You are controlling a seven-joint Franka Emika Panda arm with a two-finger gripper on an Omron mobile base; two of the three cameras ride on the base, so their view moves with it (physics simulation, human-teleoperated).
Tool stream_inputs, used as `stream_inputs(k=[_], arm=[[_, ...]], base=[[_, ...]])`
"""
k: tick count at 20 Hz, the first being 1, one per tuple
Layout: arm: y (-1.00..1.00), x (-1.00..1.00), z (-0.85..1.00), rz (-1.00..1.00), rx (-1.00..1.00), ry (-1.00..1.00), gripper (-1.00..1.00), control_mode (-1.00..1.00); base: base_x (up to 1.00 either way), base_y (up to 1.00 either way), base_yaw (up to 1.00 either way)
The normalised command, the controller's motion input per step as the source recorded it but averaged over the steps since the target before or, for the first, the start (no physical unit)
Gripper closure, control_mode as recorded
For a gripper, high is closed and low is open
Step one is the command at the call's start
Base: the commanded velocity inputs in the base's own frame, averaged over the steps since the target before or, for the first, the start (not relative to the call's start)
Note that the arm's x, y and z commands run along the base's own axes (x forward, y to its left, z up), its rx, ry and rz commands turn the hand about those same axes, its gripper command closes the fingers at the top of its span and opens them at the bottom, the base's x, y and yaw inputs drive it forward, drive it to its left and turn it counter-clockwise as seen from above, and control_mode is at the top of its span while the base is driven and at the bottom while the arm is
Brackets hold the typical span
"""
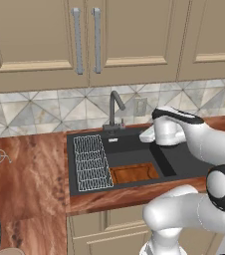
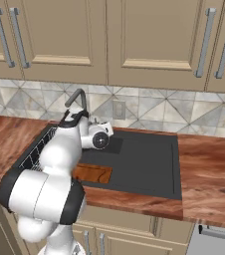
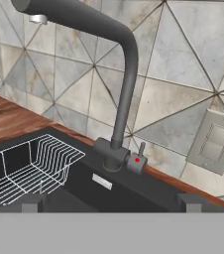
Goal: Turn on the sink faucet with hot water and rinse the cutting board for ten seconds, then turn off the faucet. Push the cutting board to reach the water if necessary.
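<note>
Wood-grain countertop with the black sink set into it

We see the reddish-brown countertop point(image 1: 30, 169) running along the tiled wall, with the matte black sink point(image 1: 167, 162) sunk into it. The sink faucet point(image 1: 115, 110) rises from the sink's back rim. In the basin lie a white wire rack point(image 1: 91, 162) at the left and the cutting board point(image 1: 134, 173) just beside it.

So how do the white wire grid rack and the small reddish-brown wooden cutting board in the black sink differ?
The white wire grid rack is open mesh with raised sides; the small reddish-brown wooden cutting board is a solid flat slab. The rack is longer, running from the sink's back wall to its front, while the board covers just a front patch. The rack sits at the left end, the board beside it toward the middle. Both lie inside the matte black sink, with no water running.
</note>
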Motion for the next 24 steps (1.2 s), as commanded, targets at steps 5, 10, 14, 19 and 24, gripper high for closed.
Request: stream_inputs(k=[5,10,14,19,24], arm=[[0.00,0.25,-0.02,0.00,0.04,0.00,-1.00,-1.00],[0.00,0.29,-0.10,0.00,0.04,0.00,-1.00,-1.00],[0.00,0.41,-0.14,0.00,0.06,0.00,-1.00,-1.00],[0.00,0.27,-0.19,0.00,0.04,0.00,-1.00,-1.00],[0.00,0.11,-0.03,0.00,0.02,-0.01,-1.00,-1.00]], base=[[0.00,0.00,0.00],[0.00,0.00,0.00],[0.00,0.00,0.00],[0.00,0.00,0.00],[0.00,0.00,0.00]])
